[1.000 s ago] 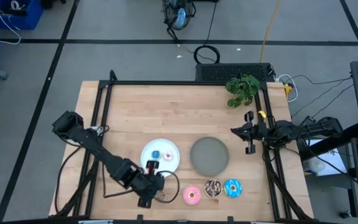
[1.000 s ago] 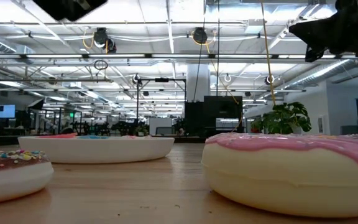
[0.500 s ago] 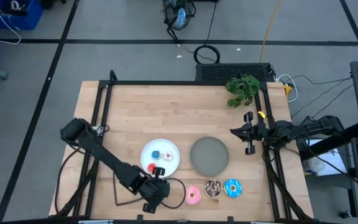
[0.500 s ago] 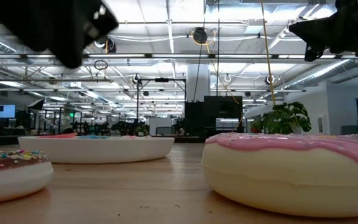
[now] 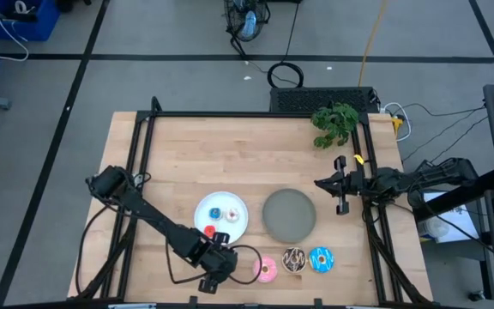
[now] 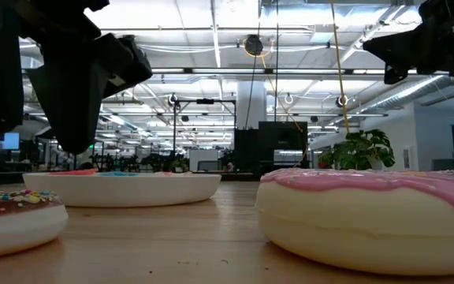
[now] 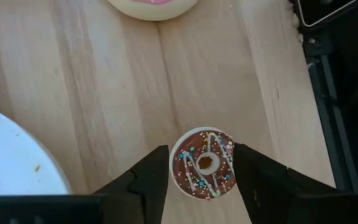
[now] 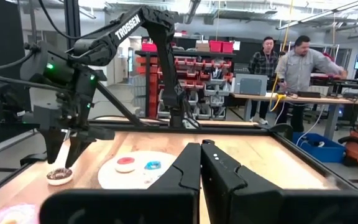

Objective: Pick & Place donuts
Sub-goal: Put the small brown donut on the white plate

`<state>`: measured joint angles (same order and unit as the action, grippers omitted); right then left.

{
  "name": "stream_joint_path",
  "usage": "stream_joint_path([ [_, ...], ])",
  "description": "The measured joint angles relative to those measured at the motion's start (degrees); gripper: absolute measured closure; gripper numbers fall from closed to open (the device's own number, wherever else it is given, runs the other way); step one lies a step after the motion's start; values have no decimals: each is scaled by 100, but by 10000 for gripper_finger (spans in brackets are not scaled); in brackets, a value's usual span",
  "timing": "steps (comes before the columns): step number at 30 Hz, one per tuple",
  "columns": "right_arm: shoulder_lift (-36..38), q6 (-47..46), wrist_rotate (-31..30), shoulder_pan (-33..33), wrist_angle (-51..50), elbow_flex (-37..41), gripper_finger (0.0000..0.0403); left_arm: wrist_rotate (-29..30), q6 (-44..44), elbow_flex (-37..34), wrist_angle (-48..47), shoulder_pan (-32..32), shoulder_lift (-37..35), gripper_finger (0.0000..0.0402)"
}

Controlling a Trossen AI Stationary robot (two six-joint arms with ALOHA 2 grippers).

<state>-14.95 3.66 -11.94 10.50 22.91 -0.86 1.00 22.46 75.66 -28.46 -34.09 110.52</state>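
Left gripper (image 7: 202, 180) near table's (image 5: 187, 163) front edge, jaws parted astride tiny brown donut (image 7: 203, 163), arm lettered TROSSEN, right gripper (image 8: 201, 163) closed at right edge.

A tiny brown donut (image 7: 204, 163) with drizzle and sprinkles is lying flat on the desk. Tiny red (image 5: 210, 231), blue (image 5: 215, 213) and white-pink (image 5: 231, 213) donuts are sitting together, while larger pink (image 5: 266, 269), chocolate sprinkled (image 5: 294, 260) and bright blue (image 5: 321, 258) donuts are lying in a row.
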Motion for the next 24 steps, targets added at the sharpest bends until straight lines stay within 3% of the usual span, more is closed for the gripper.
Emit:
stream_joint_path([
  [24, -12, 21, -18, 0, 2, 1, 403, -80, 205, 2, -163, 16, 457, 220],
])
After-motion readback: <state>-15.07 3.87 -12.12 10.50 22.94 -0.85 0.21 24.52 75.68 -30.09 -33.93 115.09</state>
